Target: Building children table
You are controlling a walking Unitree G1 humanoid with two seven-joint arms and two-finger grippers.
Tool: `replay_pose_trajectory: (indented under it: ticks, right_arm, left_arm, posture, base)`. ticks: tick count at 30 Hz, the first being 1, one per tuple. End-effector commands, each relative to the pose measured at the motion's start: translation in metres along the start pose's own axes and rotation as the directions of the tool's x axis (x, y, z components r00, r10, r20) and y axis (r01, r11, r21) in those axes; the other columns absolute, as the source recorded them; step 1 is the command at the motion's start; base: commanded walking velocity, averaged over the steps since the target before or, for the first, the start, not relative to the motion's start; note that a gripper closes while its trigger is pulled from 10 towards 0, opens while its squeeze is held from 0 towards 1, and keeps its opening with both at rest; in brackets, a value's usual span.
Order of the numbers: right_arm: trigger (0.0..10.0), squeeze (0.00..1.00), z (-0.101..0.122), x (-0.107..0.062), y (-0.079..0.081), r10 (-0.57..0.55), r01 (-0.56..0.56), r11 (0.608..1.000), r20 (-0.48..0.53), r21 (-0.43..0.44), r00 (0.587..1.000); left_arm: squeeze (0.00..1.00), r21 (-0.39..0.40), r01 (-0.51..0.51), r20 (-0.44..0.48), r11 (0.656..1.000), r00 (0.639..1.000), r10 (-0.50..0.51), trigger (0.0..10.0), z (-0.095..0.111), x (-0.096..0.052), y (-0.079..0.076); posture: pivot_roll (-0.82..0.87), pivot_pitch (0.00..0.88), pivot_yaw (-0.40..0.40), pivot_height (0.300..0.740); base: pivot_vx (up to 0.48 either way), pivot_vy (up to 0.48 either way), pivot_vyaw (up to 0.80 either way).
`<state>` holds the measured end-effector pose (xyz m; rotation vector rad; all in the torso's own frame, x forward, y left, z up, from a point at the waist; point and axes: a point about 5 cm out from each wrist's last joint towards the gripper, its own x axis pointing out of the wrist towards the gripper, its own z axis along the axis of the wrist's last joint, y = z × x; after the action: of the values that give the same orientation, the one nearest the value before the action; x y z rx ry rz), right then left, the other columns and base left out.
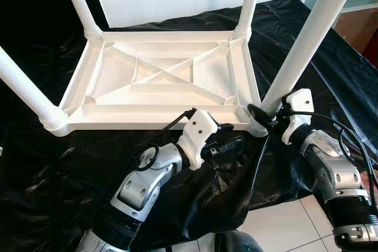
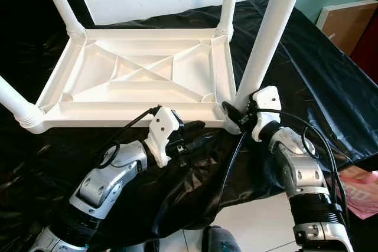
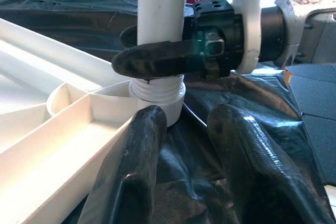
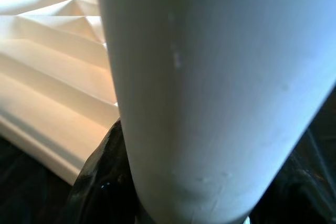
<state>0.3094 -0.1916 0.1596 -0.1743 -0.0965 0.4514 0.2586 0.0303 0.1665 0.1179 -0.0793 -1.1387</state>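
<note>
Left wrist view: the right gripper (image 3: 157, 61) clasps the near-right leg (image 1: 307, 39) just above its corner socket on the inverted tabletop (image 1: 159, 75). Left gripper (image 1: 227, 146) hovers beside, fingers parted. Judge the leg seating; next, you confirm it is fully home.

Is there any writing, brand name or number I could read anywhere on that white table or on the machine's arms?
No readable text anywhere.
Upturned white plastic table: plain moulded ribs, no lettering.
Silver right arm's black tool, clamped on the near white table leg: no legible marking.
Pink sheet on the floor: a faint mark, too blurred to read.
</note>
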Motion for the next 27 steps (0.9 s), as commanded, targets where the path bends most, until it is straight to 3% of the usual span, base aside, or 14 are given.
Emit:
replay_pose_trajectory:
  ticks: [1,10,14,18,21,22,24,26,27]
  right_arm:
    - [10.0,0.00,-0.015,-0.005,0.001,-0.059,0.059,0.998,-0.077,-0.002,0.995]
    - [10.0,0.00,-0.016,-0.007,0.010,-0.116,0.118,0.993,-0.070,0.020,0.991]
    - [10.0,0.00,-0.016,-0.012,0.024,-0.409,0.416,0.907,-0.100,0.069,0.907]
    - [10.0,0.00,-0.017,-0.013,0.025,-0.438,0.446,0.893,-0.105,0.067,0.893]
    - [10.0,0.00,-0.018,-0.014,0.035,-0.566,0.579,0.811,-0.140,0.083,0.813]
    - [10.0,0.00,-0.018,-0.014,0.035,-0.566,0.579,0.811,-0.140,0.083,0.813]
    - [10.0,0.00,-0.019,-0.015,0.040,-0.622,0.638,0.765,-0.158,0.088,0.767]
    - [10.0,0.00,-0.020,-0.015,0.042,-0.639,0.656,0.749,-0.165,0.089,0.752]
    - [10.0,0.00,-0.019,-0.014,0.051,-0.650,0.671,0.733,-0.179,0.112,0.739]
  left_arm:
    - [0.00,-0.005,0.044,-0.017,0.999,0.999,-0.044,10.0,-0.003,0.000,-0.006]
    - [0.00,-0.006,0.047,-0.017,0.999,0.999,-0.047,10.0,-0.003,0.000,-0.007]
    - [0.00,-0.010,0.060,-0.017,0.998,0.998,-0.060,10.0,-0.003,0.002,-0.007]
    - [0.00,-0.009,0.062,-0.017,0.998,0.998,-0.062,10.0,-0.003,0.002,-0.007]
    - [0.00,-0.011,0.066,-0.017,0.998,0.998,-0.066,10.0,-0.003,0.003,-0.008]
    - [0.00,-0.011,0.066,-0.017,0.998,0.998,-0.066,10.0,-0.003,0.003,-0.008]
    - [0.00,-0.012,0.067,-0.017,0.998,0.998,-0.067,10.0,-0.003,0.004,-0.008]
    - [0.00,-0.012,0.067,-0.016,0.998,0.998,-0.067,10.0,-0.003,0.004,-0.008]
    - [0.00,-0.013,0.067,-0.015,0.998,0.998,-0.067,10.0,-0.003,0.004,-0.008]
  posture:
    - [-0.04,0.148,-0.012,0.740]
    - [-0.04,0.148,-0.009,0.740]
    - [-0.05,0.149,0.002,0.740]
    - [-0.06,0.150,0.002,0.740]
    - [-0.06,0.151,0.000,0.740]
    - [-0.06,0.151,0.000,0.740]
    - [-0.05,0.149,-0.003,0.740]
    - [-0.05,0.149,-0.003,0.740]
    - [-0.05,0.145,-0.007,0.740]
  base:
    - [0.000,0.000,0.00]
    - [0.000,0.000,0.00]
    - [0.000,0.000,0.00]
    - [0.000,0.000,0.00]
    - [0.000,0.000,0.00]
    - [0.000,0.000,0.00]
    - [0.000,0.000,0.00]
    - [0.000,0.000,0.00]
    - [0.000,0.000,0.00]
